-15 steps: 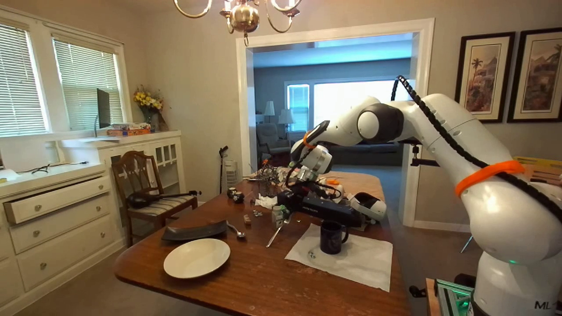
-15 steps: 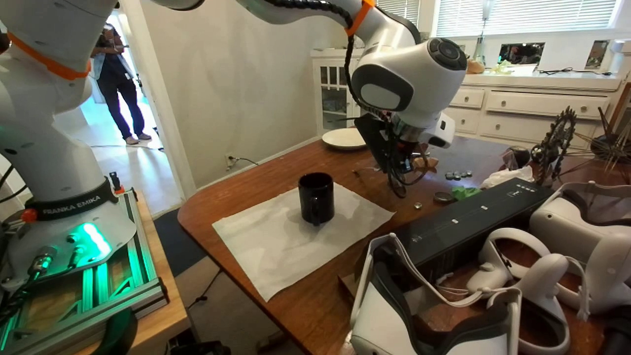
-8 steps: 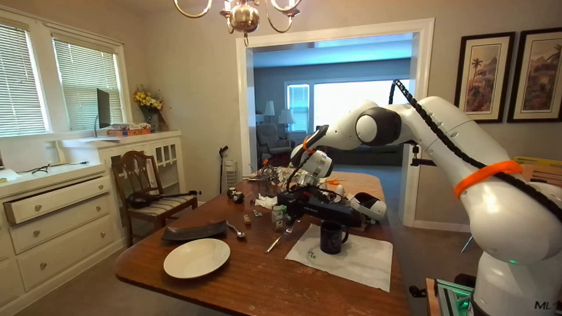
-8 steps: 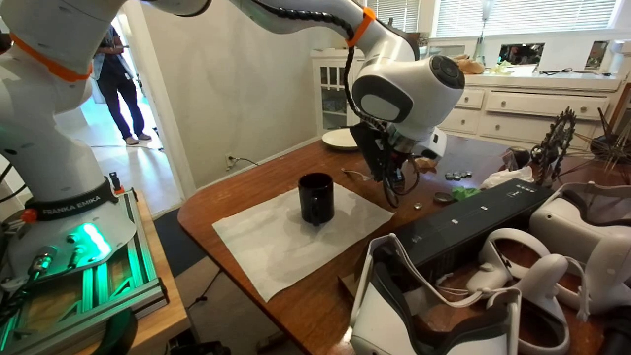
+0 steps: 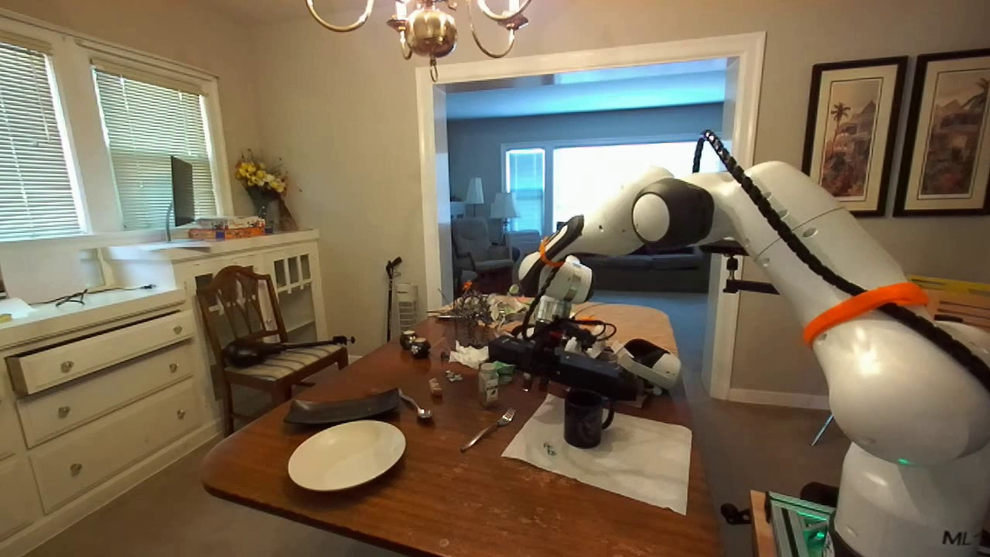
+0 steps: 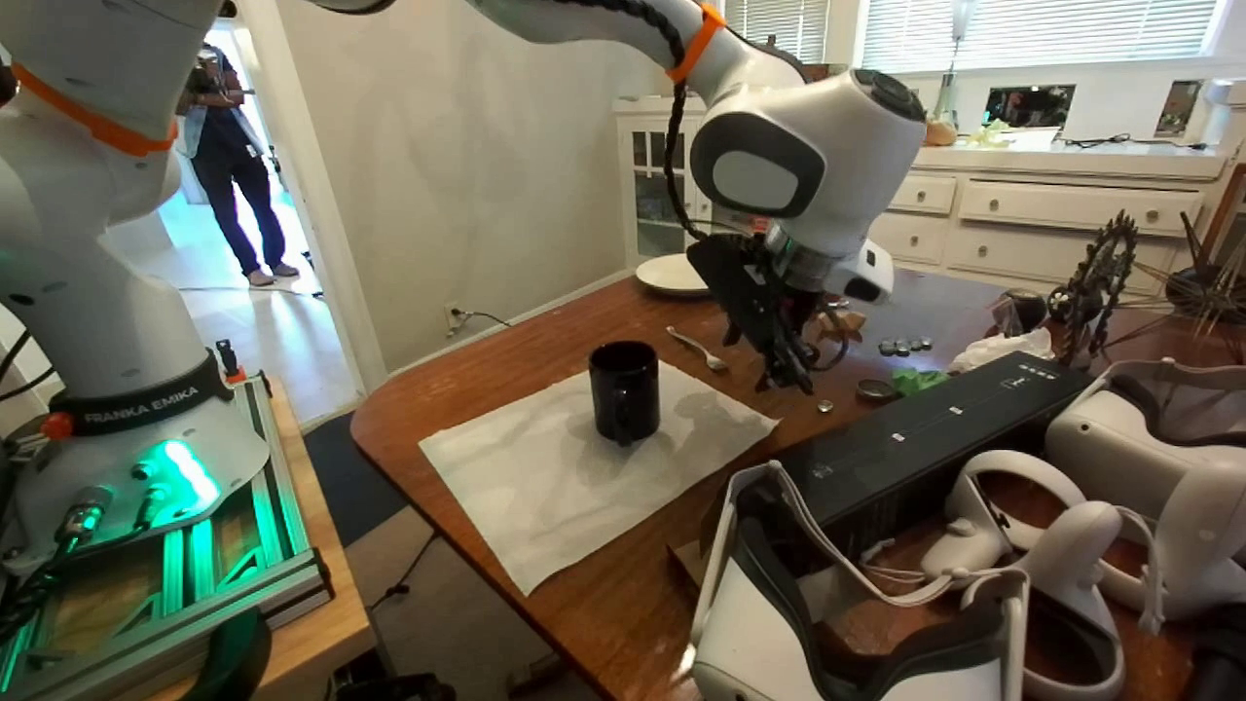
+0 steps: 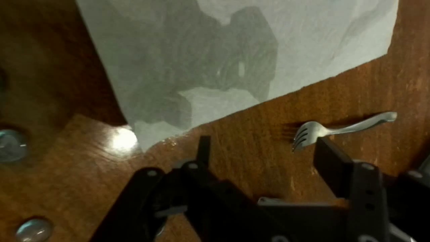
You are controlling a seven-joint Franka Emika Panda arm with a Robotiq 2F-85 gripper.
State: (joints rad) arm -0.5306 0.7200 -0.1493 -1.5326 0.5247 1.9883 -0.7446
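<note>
Your gripper [image 7: 265,159] hangs above the wooden table [image 7: 362,94] with its jaws wide apart and empty, the tabletop showing between them in the wrist view. The fork [image 7: 311,131] lies on the table just off the edge of the white paper [image 7: 312,50], near your gripper but apart from it in both exterior views, while in the wrist view one of your fingertips [image 7: 332,168] overlaps part of it. You have the black mug [image 6: 625,389] upright on the paper with a long dark box [image 6: 944,419] near it, and in an exterior view a white plate [image 5: 346,456], a dark tray [image 5: 340,408] and a spoon [image 5: 423,412]
</note>
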